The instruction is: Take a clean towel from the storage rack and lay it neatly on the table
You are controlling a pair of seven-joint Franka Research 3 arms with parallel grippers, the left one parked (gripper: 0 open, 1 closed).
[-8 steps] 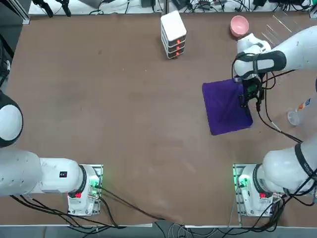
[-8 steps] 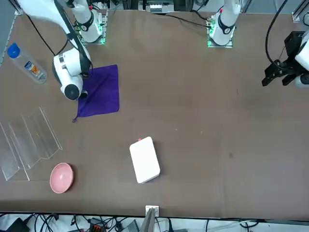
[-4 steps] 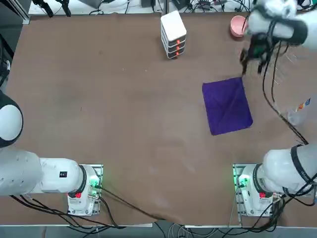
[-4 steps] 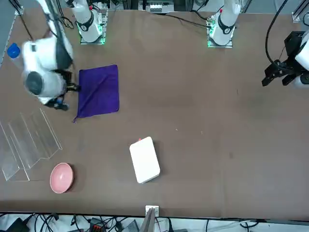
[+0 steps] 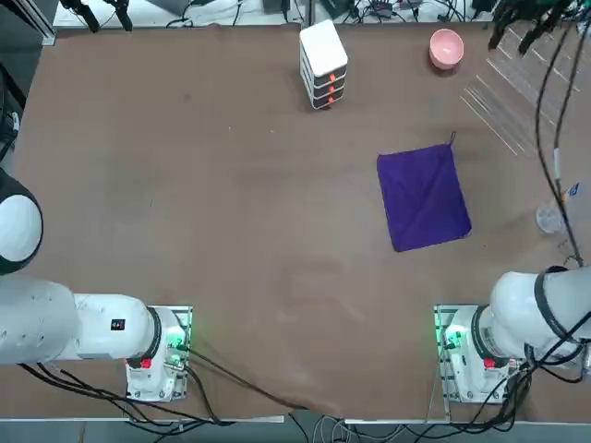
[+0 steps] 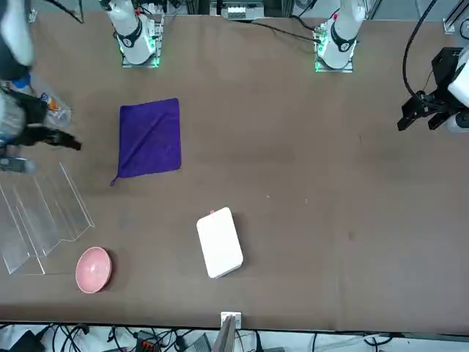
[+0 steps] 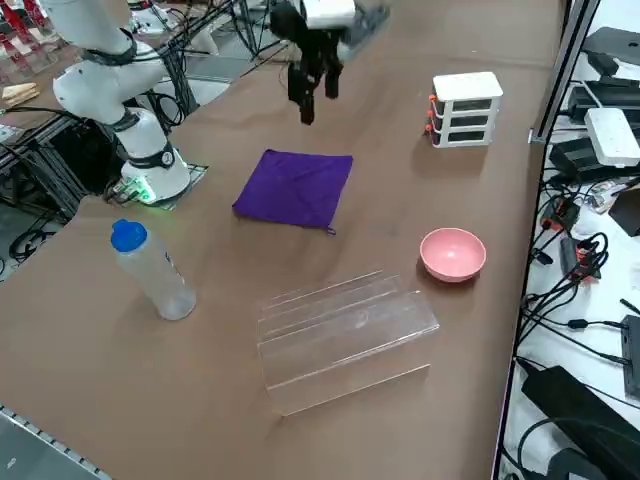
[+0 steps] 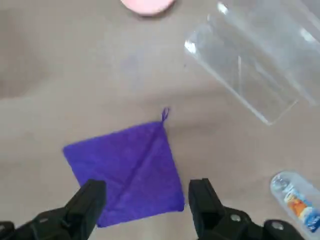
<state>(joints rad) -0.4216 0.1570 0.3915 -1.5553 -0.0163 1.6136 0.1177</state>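
- Table (image 5: 203,185): wide matte brown top with faint scuffs, by far the biggest thing in view; cables, plugs and power bricks crowd its far edge and the floor along one side.
- Right arm: white, raised high above the table's right portion, its black right gripper (image 7: 315,85) hanging in the air well clear of the cloth, its two fingers (image 8: 87,202) spread wide with nothing between them.
- Storage rack (image 7: 345,330): clear frame with thin pale dividers, standing on the table near the right edge, no cloth in it.
- Towel (image 5: 423,197): deep purple, roughly square, spread flat on the table in front of the right arm's base, well apart from the rack; a diagonal crease runs across it and a small dark loop (image 8: 165,114) sticks out at the corner toward the rack.
- Drawer box (image 5: 323,63): white stack with small orange marks on one side, near the table's far edge.
- Bottle (image 7: 152,270): clear plastic with a blue cap, upright by the right edge; its label shows orange and blue print too small to read.
- Bowl (image 7: 453,254): small, pink, beside the rack's far end.
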